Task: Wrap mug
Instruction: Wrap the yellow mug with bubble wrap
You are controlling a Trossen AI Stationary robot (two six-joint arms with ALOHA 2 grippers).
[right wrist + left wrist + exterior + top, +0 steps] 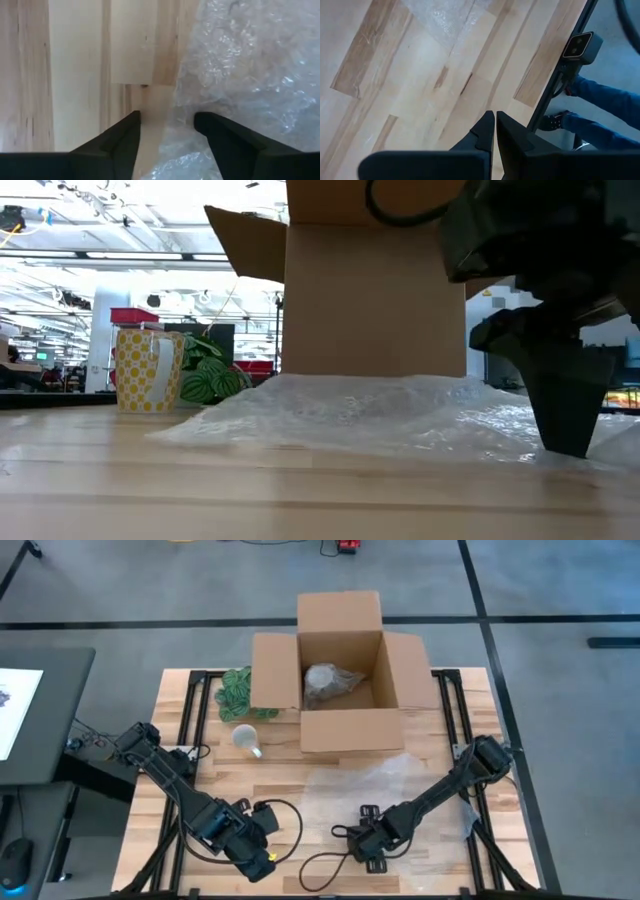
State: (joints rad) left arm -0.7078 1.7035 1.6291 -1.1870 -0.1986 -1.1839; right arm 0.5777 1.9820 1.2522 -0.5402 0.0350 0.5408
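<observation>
High view: mug sits on the table just beside the box's front-left corner, upright, handle toward the table's near edge. Leaf-print cloth lies on the box's left side, behind the mug. Bubble wrap is crumpled in front of the box, well apart from the mug. Right gripper is down at the wrap's near edge, jaws spread, one finger on the wrap edge. Left gripper hovers over bare wood off the wrap's near-left corner, jaws pressed together, holding nothing. Box holds a wrapped bundle.
</observation>
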